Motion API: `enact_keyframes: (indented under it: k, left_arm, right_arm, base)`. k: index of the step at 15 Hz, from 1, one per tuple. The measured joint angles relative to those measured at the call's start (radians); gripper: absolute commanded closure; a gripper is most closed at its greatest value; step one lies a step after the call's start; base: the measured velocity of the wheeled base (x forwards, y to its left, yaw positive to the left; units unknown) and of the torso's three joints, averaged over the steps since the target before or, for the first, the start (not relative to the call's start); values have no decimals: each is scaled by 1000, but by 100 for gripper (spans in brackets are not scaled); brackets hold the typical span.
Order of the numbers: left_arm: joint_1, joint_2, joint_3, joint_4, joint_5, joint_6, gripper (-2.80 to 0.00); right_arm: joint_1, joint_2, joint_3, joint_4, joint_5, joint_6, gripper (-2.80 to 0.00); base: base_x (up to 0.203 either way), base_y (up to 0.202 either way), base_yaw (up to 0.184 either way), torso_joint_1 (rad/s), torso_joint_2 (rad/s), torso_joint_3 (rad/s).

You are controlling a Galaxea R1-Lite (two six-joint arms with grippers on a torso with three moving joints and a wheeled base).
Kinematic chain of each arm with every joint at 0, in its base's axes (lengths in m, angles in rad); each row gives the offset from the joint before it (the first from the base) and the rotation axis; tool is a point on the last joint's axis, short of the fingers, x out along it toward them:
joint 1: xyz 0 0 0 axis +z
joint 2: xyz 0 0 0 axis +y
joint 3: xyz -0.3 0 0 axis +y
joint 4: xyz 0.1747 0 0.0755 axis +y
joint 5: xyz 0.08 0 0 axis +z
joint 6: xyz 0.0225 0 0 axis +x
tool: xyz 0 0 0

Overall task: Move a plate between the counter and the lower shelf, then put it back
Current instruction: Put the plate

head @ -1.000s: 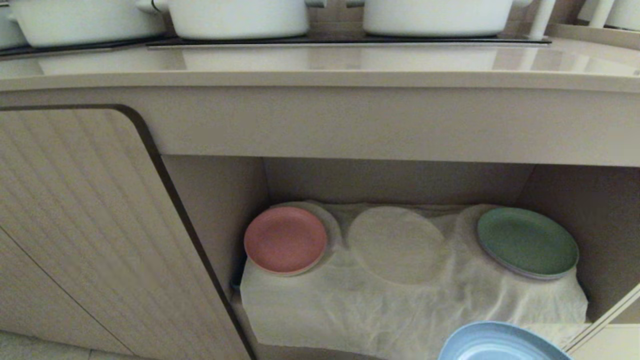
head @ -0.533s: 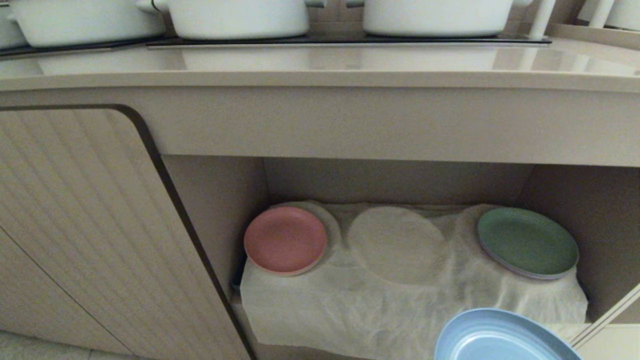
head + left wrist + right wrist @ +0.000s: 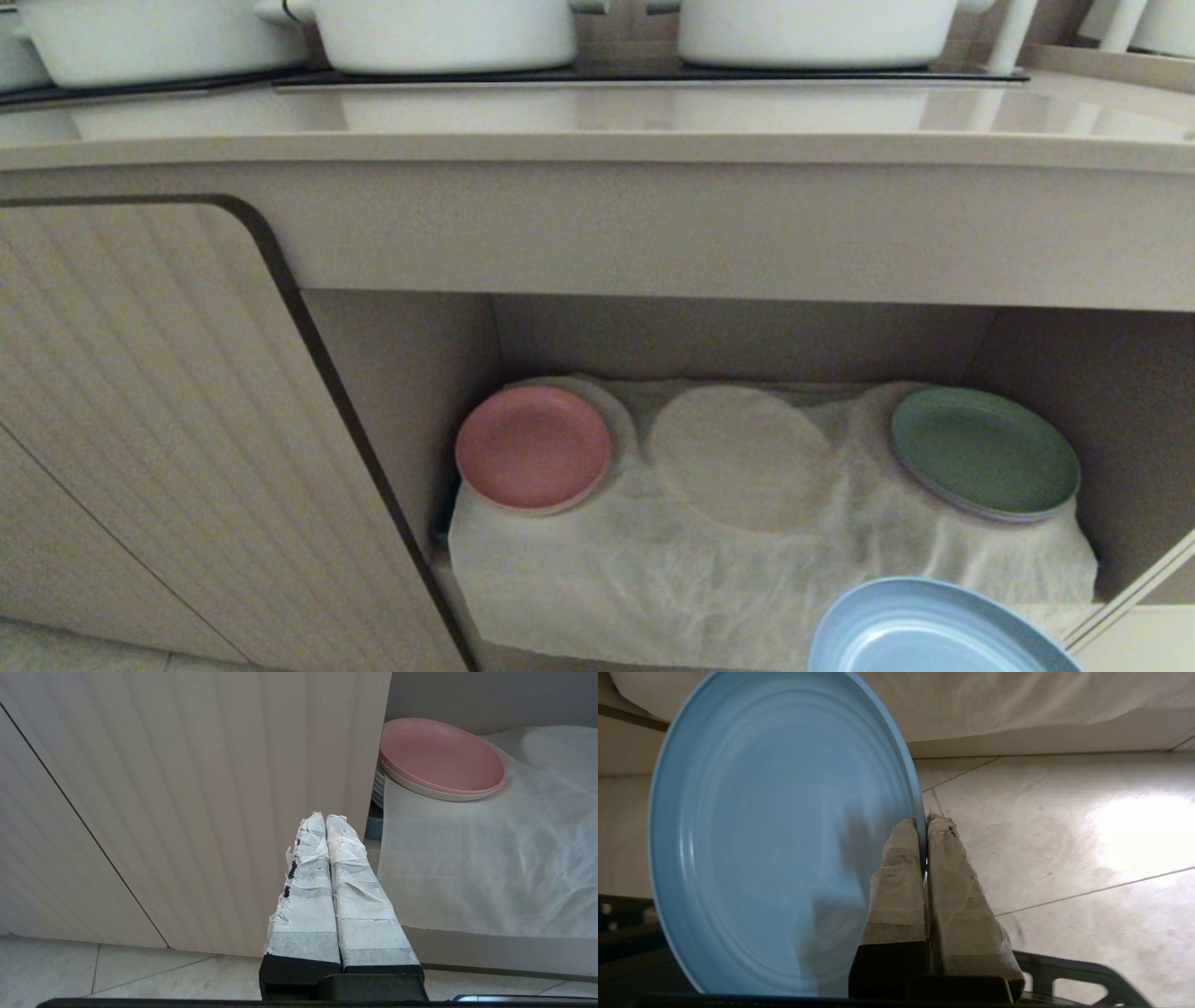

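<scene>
Plate (image 3: 775,835): light blue, held in the air low in front of the lower shelf (image 3: 747,579), above the floor; it has risen slightly into the head view over the last second.
Right gripper (image 3: 924,826): clamped on the plate's rim, fingers pressed together over the edge.
Left gripper (image 3: 324,826): fingers together, empty, parked by the ribbed cabinet door (image 3: 187,788).
Shelf contents: pink plate (image 3: 532,448) left, green plate (image 3: 985,453) right, bare cloth mound (image 3: 742,457) between.
Table (image 3: 597,117): carries white pots (image 3: 439,33) only.
Judgement: transfer under way; plate rests on neither surface.
</scene>
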Motion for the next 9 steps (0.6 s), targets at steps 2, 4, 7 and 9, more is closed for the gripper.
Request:
enact_keyframes:
  k: [2, 4, 7, 9]
  left_arm:
    - [0, 0, 0, 0, 0, 0, 0]
    - [0, 0, 0, 0, 0, 1, 0]
    - [0, 0, 0, 0, 1, 1, 0]
    - [0, 0, 0, 0, 0, 1, 0]
  right_arm:
    - [5, 0, -5, -1, 0, 15, 0]
    - [8, 1, -5, -1, 0, 15, 0]
    - [10, 2, -6, -1, -1, 15, 0]
    - [10, 2, -5, -1, 0, 14, 0]
  base:
    - [0, 0, 0, 0, 0, 0]
    - [0, 0, 0, 0, 0, 0]
    - [0, 0, 0, 0, 0, 0]
    - [0, 0, 0, 4, -12, -13]
